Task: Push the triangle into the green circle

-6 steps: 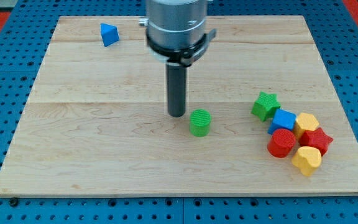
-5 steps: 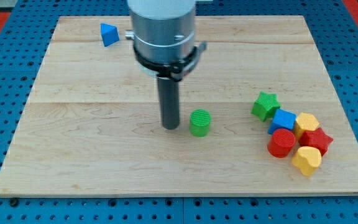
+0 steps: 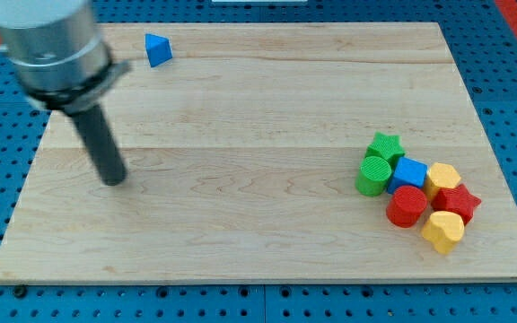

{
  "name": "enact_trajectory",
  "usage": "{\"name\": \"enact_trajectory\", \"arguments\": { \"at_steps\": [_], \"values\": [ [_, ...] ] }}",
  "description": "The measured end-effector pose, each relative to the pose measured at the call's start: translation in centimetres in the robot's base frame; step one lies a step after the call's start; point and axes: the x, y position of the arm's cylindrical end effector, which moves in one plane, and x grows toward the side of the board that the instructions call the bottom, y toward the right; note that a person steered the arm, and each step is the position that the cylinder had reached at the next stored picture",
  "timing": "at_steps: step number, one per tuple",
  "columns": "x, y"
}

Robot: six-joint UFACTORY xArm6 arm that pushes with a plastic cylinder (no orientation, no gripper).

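My tip (image 3: 113,179) sweeps low over the pale wooden board (image 3: 240,233) at the view's left, touching nothing. The blue triangle (image 3: 157,49) sits top-left; the ribbed green circle (image 3: 372,175) touches the right-hand cluster.

No readable text, label, brand, number or sign anywhere in view. Wooden bench (image 3: 240,233) bare of markings. Coloured blocks unmarked. Grey housing above rod showed no lettering, though blurred.
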Motion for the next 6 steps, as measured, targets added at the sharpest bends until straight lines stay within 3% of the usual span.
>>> {"name": "enact_trajectory", "arguments": {
  "at_steps": [1, 3, 5, 6],
  "values": [
    [-3.0, -3.4],
    [-13.3, -4.4],
    [-25.1, -2.4],
    [-28.6, 2.3]
  ]
}}
